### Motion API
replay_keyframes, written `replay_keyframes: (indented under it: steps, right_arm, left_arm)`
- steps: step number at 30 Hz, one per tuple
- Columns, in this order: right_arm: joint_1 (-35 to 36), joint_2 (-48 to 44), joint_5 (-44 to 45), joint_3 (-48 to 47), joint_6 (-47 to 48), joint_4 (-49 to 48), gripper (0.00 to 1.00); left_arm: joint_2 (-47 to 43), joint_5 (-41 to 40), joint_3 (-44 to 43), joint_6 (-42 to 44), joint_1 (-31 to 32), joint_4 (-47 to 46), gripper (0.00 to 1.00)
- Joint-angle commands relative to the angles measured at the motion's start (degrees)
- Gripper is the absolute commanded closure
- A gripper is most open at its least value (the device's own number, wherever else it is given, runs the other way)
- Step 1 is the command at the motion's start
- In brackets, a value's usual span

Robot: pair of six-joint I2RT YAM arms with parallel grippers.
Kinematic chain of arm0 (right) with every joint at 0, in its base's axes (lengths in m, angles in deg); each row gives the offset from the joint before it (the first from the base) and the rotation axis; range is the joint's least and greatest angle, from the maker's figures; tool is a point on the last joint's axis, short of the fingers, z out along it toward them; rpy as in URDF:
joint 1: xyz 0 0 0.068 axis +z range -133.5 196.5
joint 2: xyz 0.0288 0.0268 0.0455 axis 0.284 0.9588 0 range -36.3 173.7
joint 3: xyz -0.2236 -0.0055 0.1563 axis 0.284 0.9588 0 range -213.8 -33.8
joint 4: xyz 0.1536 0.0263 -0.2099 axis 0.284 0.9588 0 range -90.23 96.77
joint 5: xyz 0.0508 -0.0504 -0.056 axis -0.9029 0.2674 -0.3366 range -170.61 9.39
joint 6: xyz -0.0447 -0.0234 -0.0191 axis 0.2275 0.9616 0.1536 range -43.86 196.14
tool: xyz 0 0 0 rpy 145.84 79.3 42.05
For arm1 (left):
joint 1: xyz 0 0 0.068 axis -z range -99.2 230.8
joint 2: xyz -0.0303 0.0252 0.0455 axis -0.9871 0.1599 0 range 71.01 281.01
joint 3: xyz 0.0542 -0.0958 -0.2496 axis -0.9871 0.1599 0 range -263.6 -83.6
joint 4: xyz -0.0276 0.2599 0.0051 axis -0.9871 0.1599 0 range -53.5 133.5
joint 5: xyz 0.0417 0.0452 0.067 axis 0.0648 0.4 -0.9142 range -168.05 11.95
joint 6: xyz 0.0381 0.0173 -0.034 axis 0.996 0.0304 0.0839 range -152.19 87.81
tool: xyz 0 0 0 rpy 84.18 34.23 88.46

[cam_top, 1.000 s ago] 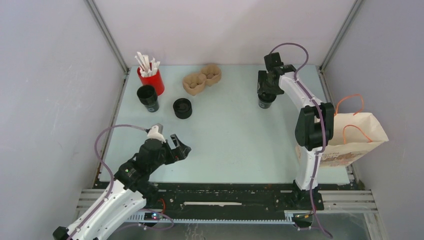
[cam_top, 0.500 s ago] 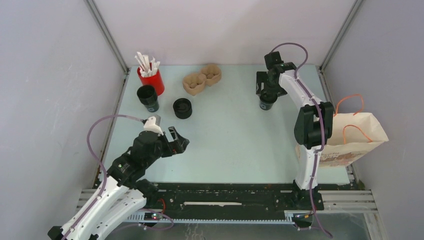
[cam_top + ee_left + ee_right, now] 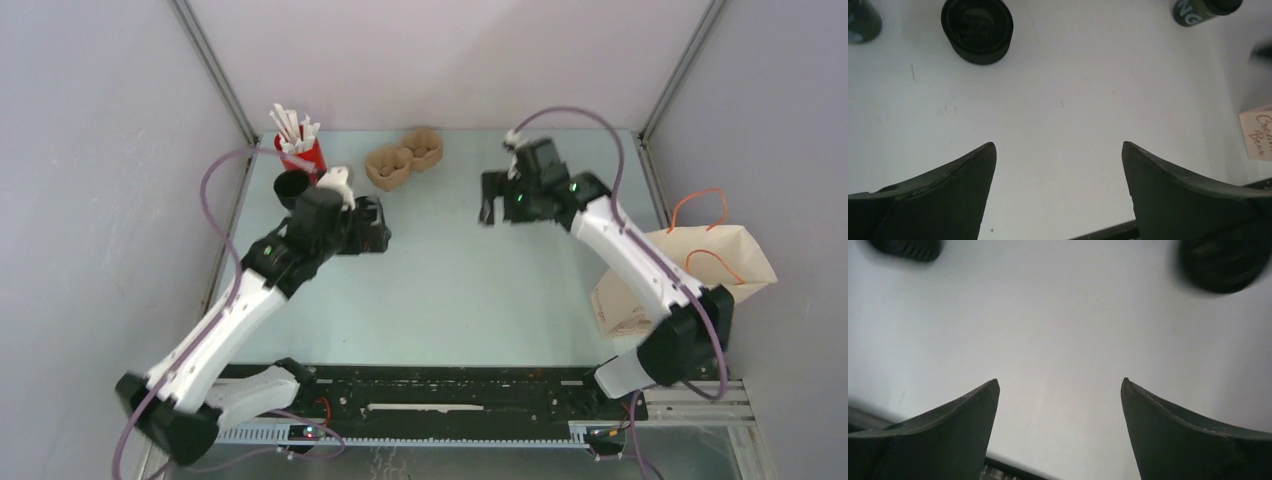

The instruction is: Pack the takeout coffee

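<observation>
The left claw (image 3: pixel 1058 145) and right claw (image 3: pixel 1058 381) gape empty. Straddle the small black tapered coffee cup (image 3: pixel 1194 10) squarely; squeeze gently.

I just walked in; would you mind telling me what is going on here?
Nothing is being held just now. The left gripper hangs open near a squat black round piece; the right gripper is open over the table. The takeout coffee sits loose on the table, not yet in the brown paper bag at the right edge.
</observation>
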Motion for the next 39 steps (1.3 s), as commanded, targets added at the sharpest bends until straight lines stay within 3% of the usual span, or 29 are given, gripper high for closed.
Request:
replay_keyframes:
  steps: [1, 8, 13, 19, 24, 31, 39]
  right_arm:
    - [8.0, -10.3, -11.6, 15.6, -6.0, -9.8, 0.01]
    - [8.1, -19.6, -14.0, 27.9, -4.5, -11.3, 0.02]
    - [5.5, -22.4, -20.6, 31.2, -4.0, -12.5, 0.02]
    - [2.9, -23.4, -24.1, 31.8, -3.0, -12.2, 0.02]
    - [1.0, -22.9, -25.5, 32.2, -2.4, -13.0, 0.03]
    - [-0.1, -21.6, -27.2, 32.4, -2.4, -14.1, 0.03]
    - [-0.3, -21.4, -27.7, 32.7, -2.4, -14.2, 0.04]
  left_arm:
    - [13.4, 1.4, -13.1, 10.6, -2.4, -1.1, 0.00]
    - [42.2, 16.8, -37.0, 16.9, -11.1, 1.2, 0.07]
    - [60.2, 19.3, -55.5, 19.7, -12.5, 1.6, 0.06]
    - [74.7, 16.1, -70.5, 22.2, -13.3, 3.1, 0.07]
    - [80.8, 15.4, -73.2, 22.6, -13.9, 2.4, 0.14]
    - [84.9, 21.4, -74.4, 19.8, -15.5, 1.9, 0.22]
    - [83.2, 29.3, -70.7, 11.9, -17.4, -2.9, 0.35]
